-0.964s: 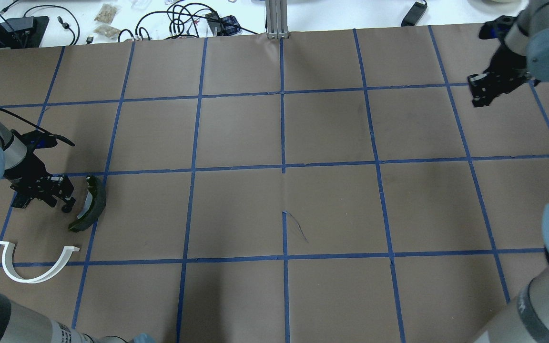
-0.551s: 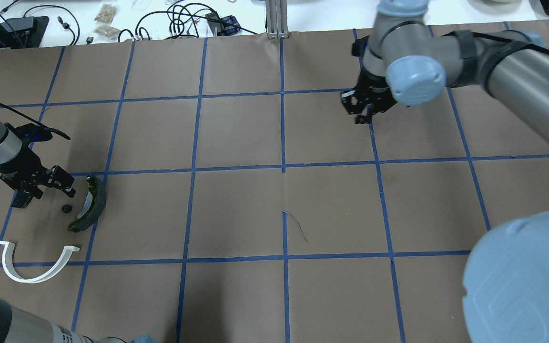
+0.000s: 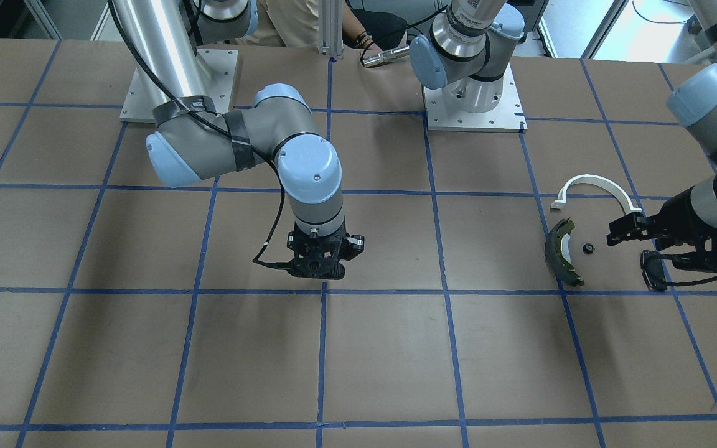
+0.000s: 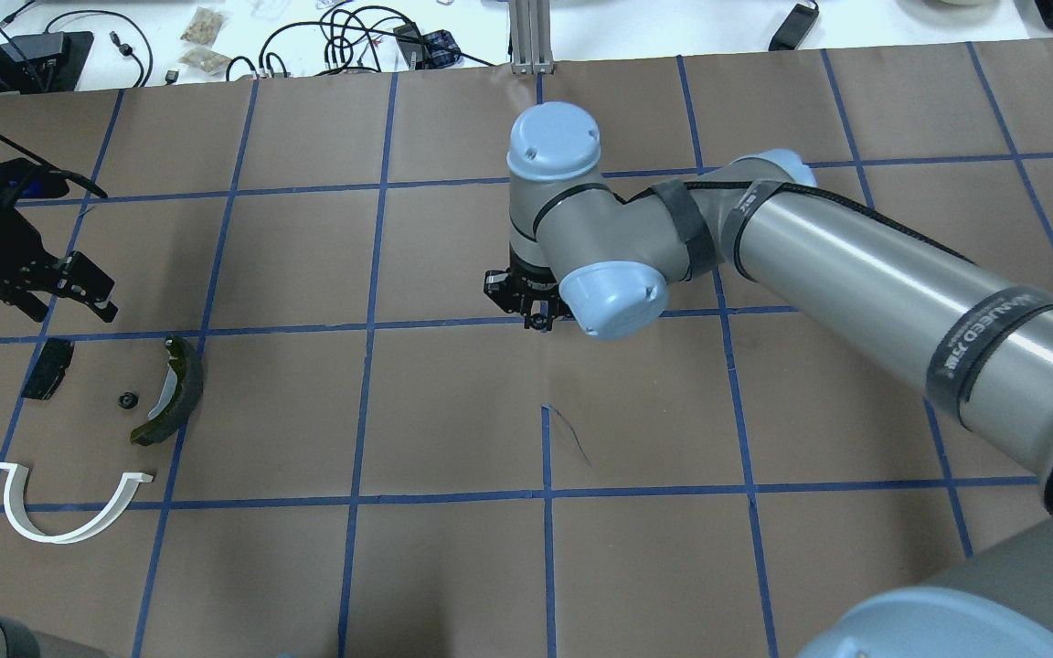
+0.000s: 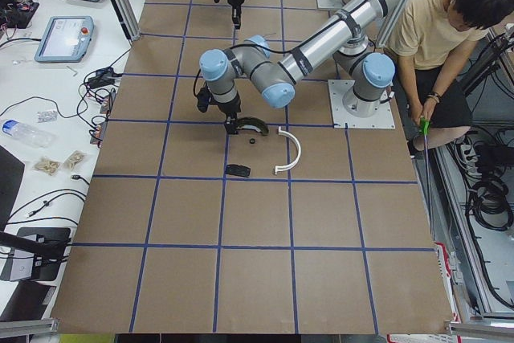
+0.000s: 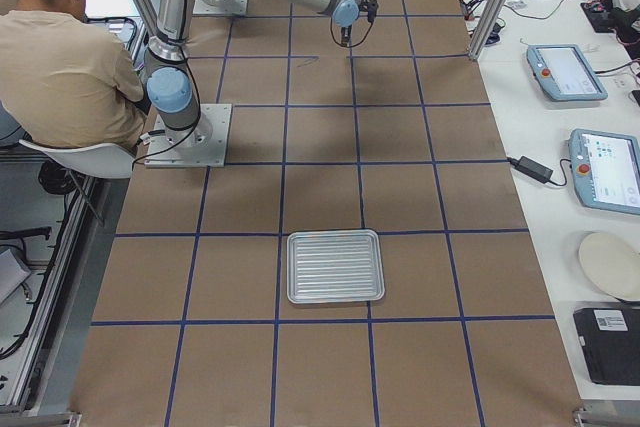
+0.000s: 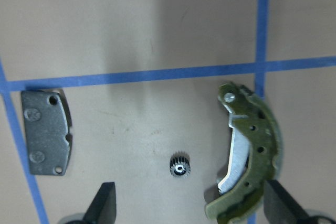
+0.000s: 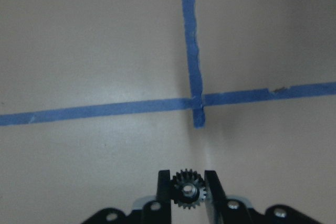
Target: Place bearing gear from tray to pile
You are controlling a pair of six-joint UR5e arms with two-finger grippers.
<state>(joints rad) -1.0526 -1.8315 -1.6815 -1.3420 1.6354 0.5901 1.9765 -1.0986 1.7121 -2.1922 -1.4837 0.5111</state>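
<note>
**One gear gripped, one in the pile**

My right claw is pinched narrow on a small black bearing gear, over a tape crossing on the worktop. My left claw gapes wide above the pile. Beneath it a second gear lies between the grey pad and the brake shoe. The tray sits well apart from my right claw.

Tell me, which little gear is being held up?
The gear pinched by the right gripper, up in the air. The other gear lies loose beside the brake shoe, touched by nothing.
</note>
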